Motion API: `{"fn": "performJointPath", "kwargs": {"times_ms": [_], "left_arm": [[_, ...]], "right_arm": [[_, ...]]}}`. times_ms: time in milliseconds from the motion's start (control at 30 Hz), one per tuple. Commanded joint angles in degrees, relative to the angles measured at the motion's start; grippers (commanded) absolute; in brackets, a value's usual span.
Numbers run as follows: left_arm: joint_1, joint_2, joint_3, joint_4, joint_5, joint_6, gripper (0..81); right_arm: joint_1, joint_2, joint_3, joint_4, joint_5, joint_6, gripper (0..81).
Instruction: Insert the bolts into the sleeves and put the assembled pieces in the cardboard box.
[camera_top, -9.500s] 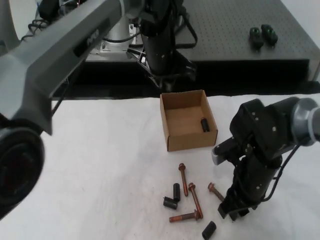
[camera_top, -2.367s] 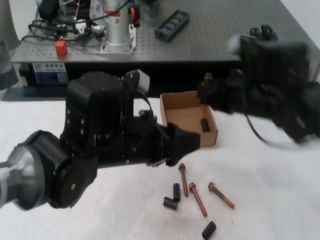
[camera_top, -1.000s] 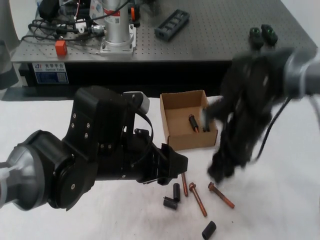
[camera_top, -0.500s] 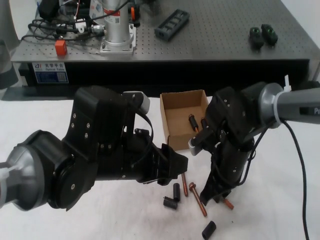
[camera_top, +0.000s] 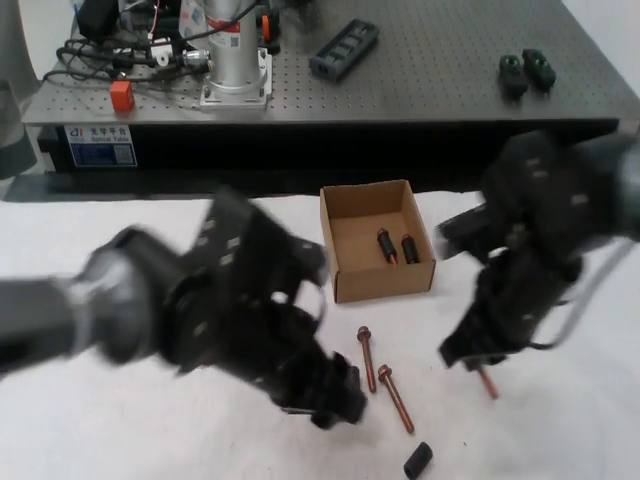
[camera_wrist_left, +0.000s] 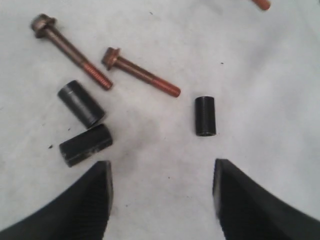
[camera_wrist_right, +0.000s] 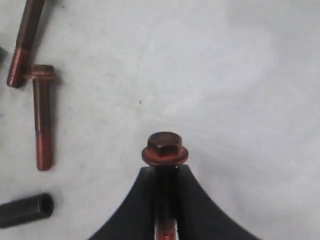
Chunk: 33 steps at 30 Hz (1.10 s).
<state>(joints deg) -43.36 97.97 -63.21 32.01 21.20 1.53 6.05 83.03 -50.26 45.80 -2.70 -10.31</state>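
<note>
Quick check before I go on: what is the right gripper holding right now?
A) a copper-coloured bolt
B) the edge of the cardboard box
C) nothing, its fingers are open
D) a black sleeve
A: in the right wrist view the right gripper has its fingers shut on the shank of a bolt, whose hex head sticks out past the fingertips.
</note>
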Motion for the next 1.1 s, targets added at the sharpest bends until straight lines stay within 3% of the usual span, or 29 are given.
{"fn": "performJointPath", "kwargs": {"times_ms": [0, 167, 267, 467, 733, 800, 967, 1067], "left_arm": [[0.39, -0.69, 0.81, 0.43, 0.42, 1.15, 43.1], [-6.74, 8.65, -11.54, 10.26, -9.18, 4.08, 43.1], [-9.2, 12.44, -15.91, 11.86, -11.19, 4.08, 43.1], [-11.51, 17.5, -19.43, 11.74, -13.2, 3.63, 42.7], [-11.71, 20.41, -19.63, 12.06, -14.96, 3.23, 35.3], [-11.71, 20.51, -19.63, 12.06, -14.96, 3.23, 29.3], [-11.71, 20.4, -20.34, 13.22, -14.96, 3.23, 0.4], [-11.71, 19.12, -21.41, 15.24, -15.45, 2.51, 0.1]], "right_arm": [[-0.55, -1.21, 0.7, 0.23, -0.87, 0.81, 1.8], [-4.8, -9.43, 7.99, -1.18, -0.87, 3.15, 1.8], [-7.17, -12.21, 10.78, -1.19, -0.87, 3.21, 1.8], [-10.67, -15.02, 13.34, -1.11, -0.87, 3.03, 1.8], [-11.0, -15.25, 13.32, -2.04, -0.87, 3.03, 1.8], [-11.0, -15.25, 13.32, -2.04, -0.87, 3.03, 1.8], [-11.0, -15.25, 13.32, -2.95, -3.46, 4.26, 1.8], [-11.0, -15.25, 13.32, -5.37, -8.49, 5.94, 1.8]]}}
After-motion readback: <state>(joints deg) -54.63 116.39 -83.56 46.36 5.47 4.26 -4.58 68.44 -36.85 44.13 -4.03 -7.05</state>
